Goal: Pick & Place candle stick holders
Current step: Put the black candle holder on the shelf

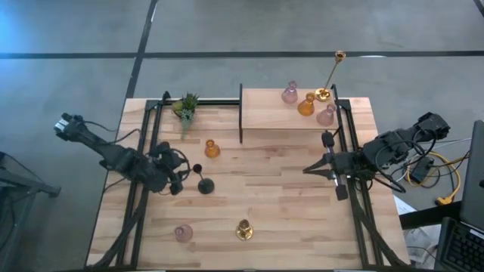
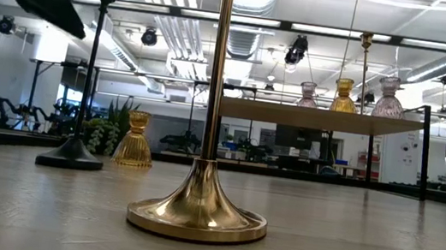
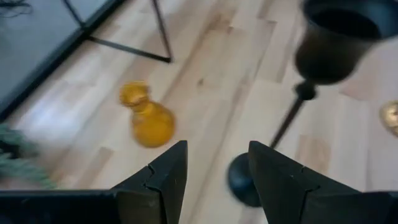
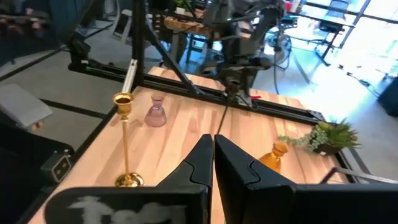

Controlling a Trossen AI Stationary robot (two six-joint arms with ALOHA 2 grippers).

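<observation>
A black stemmed candle stick holder (image 1: 204, 183) stands upright on the table left of centre. My left gripper (image 3: 214, 167) is open just short of it. The holder's round base (image 3: 239, 182) shows beyond the gap between the fingers, and its cup (image 3: 336, 37) rises above them. An amber glass holder (image 1: 212, 149) stands farther back. A pink glass holder (image 1: 183, 233) and a tall gold one (image 1: 243, 230) stand near the front edge. My right gripper (image 1: 310, 169) hangs shut over the table's right side, holding nothing.
A raised shelf (image 1: 265, 113) at the far right carries two pink glass holders (image 1: 290, 93), an amber one (image 1: 305, 106) and a tall gold one (image 1: 324, 94). A small green plant (image 1: 185, 106) stands at the far left. Black frame rails (image 1: 151, 128) run along both sides.
</observation>
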